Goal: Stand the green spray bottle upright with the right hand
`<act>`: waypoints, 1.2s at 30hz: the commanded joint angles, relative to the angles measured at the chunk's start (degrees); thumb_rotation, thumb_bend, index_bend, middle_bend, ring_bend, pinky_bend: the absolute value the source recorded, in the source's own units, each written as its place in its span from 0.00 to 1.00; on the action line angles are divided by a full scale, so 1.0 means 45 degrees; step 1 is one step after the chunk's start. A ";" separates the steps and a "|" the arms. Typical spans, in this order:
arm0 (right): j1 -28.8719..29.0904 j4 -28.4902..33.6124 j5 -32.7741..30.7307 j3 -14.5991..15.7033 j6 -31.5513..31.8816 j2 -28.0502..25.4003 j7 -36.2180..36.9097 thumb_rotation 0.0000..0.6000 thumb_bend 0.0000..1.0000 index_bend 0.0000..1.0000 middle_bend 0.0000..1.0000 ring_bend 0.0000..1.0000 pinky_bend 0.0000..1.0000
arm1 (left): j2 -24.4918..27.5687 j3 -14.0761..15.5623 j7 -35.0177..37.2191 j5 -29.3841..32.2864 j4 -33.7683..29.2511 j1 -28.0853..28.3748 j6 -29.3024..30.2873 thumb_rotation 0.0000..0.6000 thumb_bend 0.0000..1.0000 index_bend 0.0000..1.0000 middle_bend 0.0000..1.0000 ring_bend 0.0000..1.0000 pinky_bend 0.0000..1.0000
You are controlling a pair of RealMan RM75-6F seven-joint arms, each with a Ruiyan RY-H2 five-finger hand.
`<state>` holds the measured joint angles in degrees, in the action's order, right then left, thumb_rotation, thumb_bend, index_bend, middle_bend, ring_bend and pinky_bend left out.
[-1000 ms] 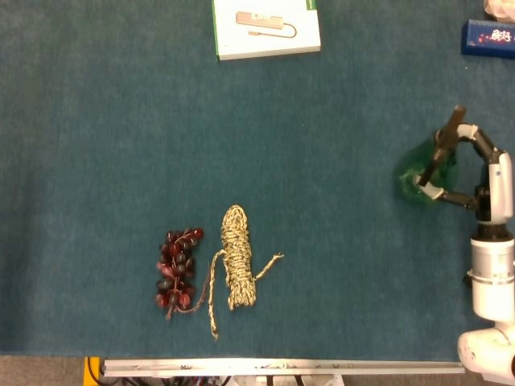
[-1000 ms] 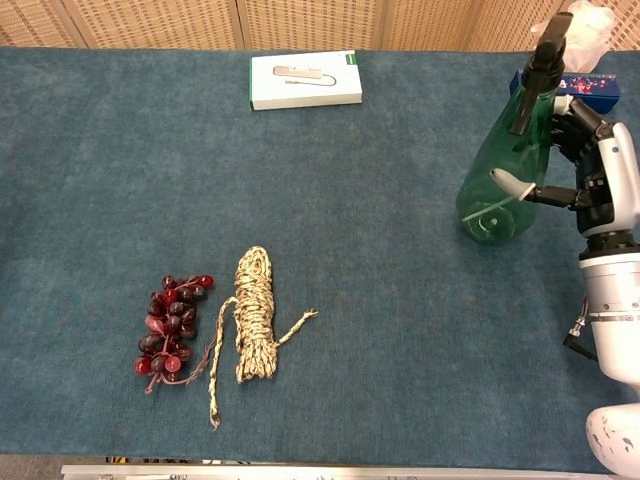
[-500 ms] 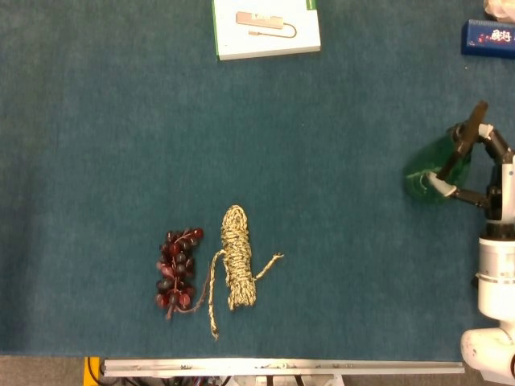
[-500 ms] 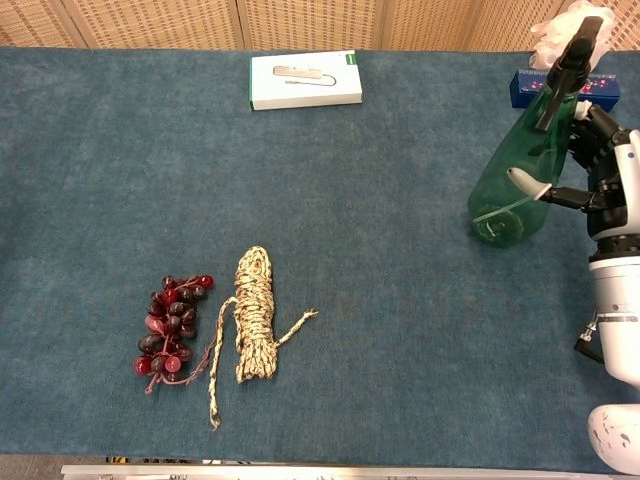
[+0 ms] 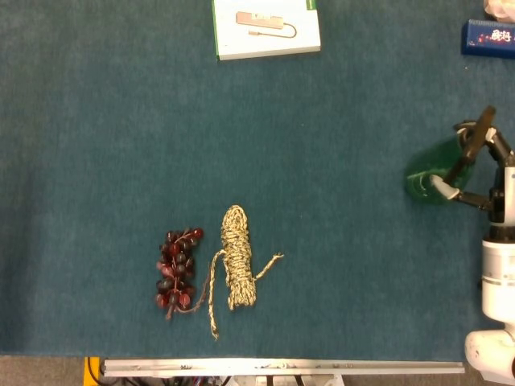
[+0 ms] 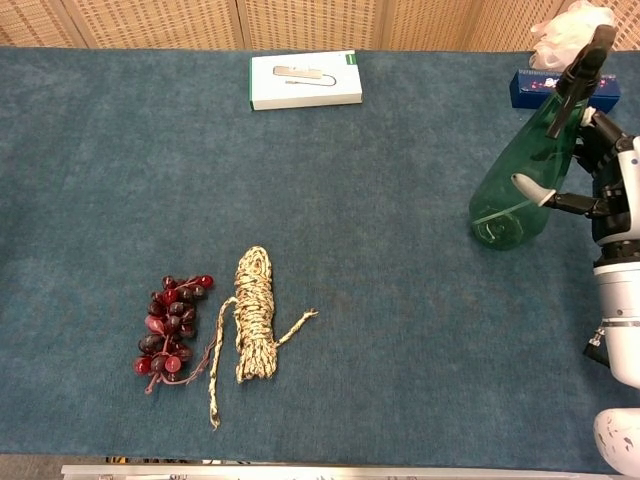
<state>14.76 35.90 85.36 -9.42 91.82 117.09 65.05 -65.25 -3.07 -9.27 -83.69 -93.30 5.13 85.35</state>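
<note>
Green spray bottle point(image 6: 520, 185) is held near upright at the bench's point(image 6: 400, 300) right edge, base down, right hand point(image 6: 600, 170) fingers wrapped round it. Settling judged in hand; next, release without tipping.

The head view looks almost straight down on the blue-covered desk point(image 5: 121, 121), its near edge and a metal rail point(image 5: 282, 367) along the bottom of frame. The chest view sits lower at that same near edge, facing across the desk point(image 6: 100, 150) to the wicker panels point(image 6: 300, 20) behind its far edge. Both stand well back. They share the white box point(image 5: 267, 29) point(image 6: 305, 79) at the far edge, the grapes point(image 5: 177, 268) point(image 6: 169, 323), the rope point(image 5: 236, 268) point(image 6: 254, 314), and the right hand point(image 5: 475, 173) point(image 6: 585, 170) by the right edge.
</note>
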 commanded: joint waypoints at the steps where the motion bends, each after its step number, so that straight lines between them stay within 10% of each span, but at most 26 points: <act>1: -0.0038 -0.0033 0.0014 0.0024 0.0026 -0.0020 -0.0047 1.00 0.00 0.38 0.35 0.24 0.55 | -0.0006 -0.0007 -0.0001 0.0006 0.0002 0.0009 -0.0010 1.00 0.90 0.00 0.00 0.00 0.34; 36: -0.0959 0.3091 0.0734 0.0635 0.1184 -0.1824 -0.2180 1.00 0.00 0.17 0.16 0.08 0.31 | 0.0006 0.0010 -0.0003 -0.0012 -0.0017 -0.0016 0.0020 1.00 0.90 0.00 0.00 0.00 0.34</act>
<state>10.78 49.30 88.40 -6.75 96.68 109.22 55.62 -65.23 -3.03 -9.28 -83.74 -93.37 5.06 85.44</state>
